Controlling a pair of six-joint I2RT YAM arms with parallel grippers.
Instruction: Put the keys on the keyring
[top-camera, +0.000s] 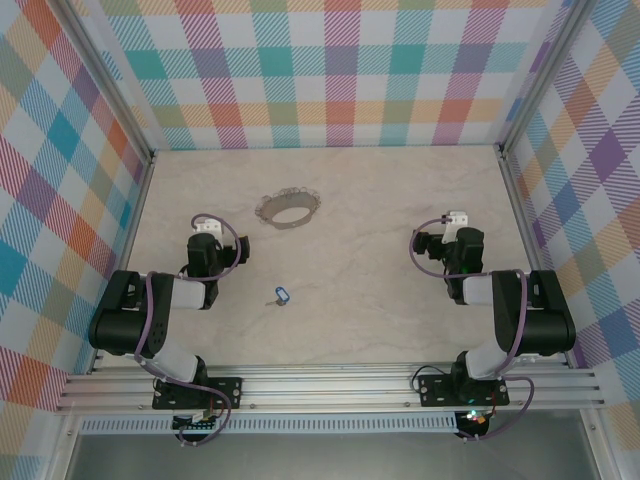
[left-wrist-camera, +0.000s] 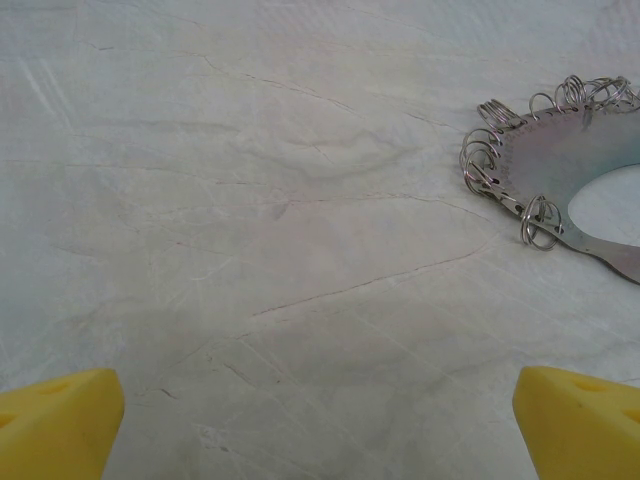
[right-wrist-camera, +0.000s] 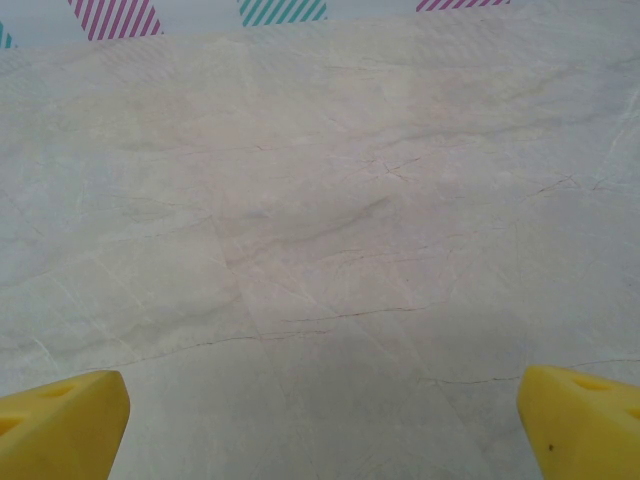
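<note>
We see the keyring (top-camera: 268, 210) lying flat toward the far middle of the table (top-camera: 380, 250), ahead and to the right of the left gripper (top-camera: 206, 224). The key (top-camera: 281, 295), with its blue tag, lies nearer the arm bases, well apart from the ring, roughly between the two arms, with pale tabletop between them. The right gripper (top-camera: 457, 218) hovers on the right side, well apart from both things.

Both tools stand spread wide and hold nothing. In the left wrist view the yellow fingertips (left-wrist-camera: 60, 420) sit at the bottom corners with bare surface between them, and the same goes for the right wrist's fingertips (right-wrist-camera: 580, 420).

The surface is a light marbled sheet with fine veins and hairline cracks. Plaid panels (top-camera: 330, 70) in teal, pink, orange and purple wall it in on three sides, set in aluminium posts, and a ribbed aluminium rail (top-camera: 330, 385) carries the arm bases at the near edge.

The overhead view gives us the layout: key, ring, both arms. The left wrist view gives the keyring (left-wrist-camera: 560, 160) up close at its right edge: a flat grey metal band whose rim is fringed with small wire loops. The right wrist view looks over open tabletop to a strip of the plaid wall at the top.
</note>
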